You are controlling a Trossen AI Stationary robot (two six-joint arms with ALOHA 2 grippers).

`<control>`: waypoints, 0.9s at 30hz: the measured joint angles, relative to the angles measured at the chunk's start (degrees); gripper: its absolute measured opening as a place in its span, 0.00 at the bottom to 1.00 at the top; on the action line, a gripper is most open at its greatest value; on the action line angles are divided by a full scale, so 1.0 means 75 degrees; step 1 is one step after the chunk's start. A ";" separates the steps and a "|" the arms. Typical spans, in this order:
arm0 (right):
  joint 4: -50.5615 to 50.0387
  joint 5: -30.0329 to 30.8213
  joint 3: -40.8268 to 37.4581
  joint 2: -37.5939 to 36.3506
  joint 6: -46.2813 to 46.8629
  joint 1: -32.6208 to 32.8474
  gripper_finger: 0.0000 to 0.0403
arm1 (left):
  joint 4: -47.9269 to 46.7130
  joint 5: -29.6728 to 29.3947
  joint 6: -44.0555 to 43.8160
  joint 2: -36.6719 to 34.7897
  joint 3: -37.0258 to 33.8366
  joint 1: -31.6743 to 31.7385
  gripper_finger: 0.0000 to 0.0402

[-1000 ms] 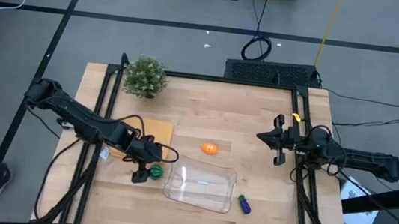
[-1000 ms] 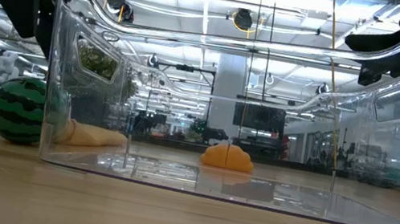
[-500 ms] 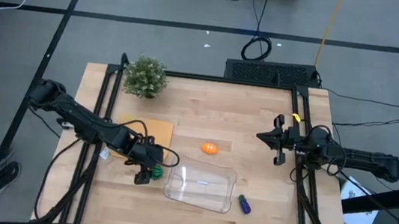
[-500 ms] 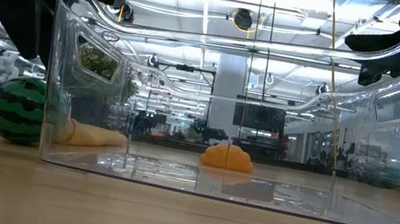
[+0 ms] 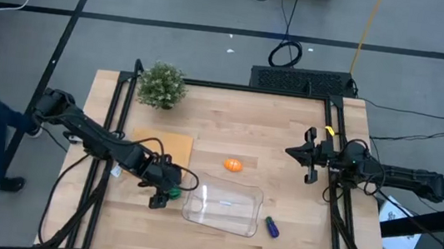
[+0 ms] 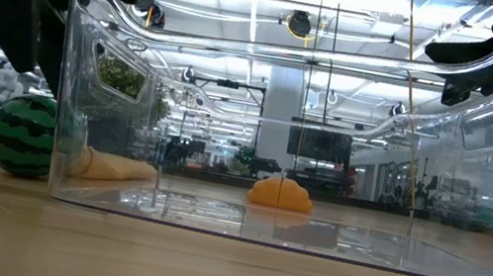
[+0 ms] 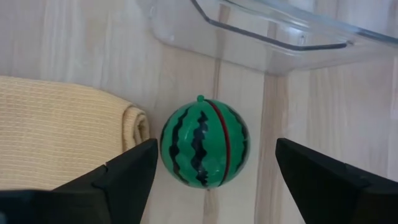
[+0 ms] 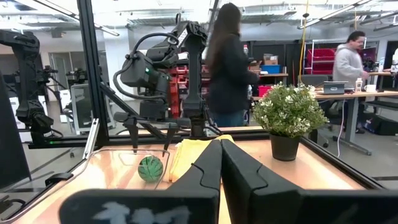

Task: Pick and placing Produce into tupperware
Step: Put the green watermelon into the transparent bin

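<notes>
Left gripper hung over the melon ball, fingers spread wide to either side, not touching it. Ball sat on the table between the tan pad and the tub, just beside the tub's left wall. Orange piece lay behind the tub, blue piece at its right. Right gripper waited at the table's right, fingers pressed together.

A leafy potted plant stands at the wooden table's far left corner; nearer along that side lies a tan cloth; two people stand beyond the table.
</notes>
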 joint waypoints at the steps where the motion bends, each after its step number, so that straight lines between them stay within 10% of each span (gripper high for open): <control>1: 0.0000 0.0000 -0.0001 0.0000 0.0000 -0.0002 0.00 | 0.0000 -0.0059 -0.0001 0.0000 0.0000 -0.0026 0.84; 27: -0.0003 0.0000 -0.0001 0.0009 0.0000 -0.0002 0.00 | 0.0285 -0.0225 0.0163 0.1045 -0.0003 -0.0230 0.91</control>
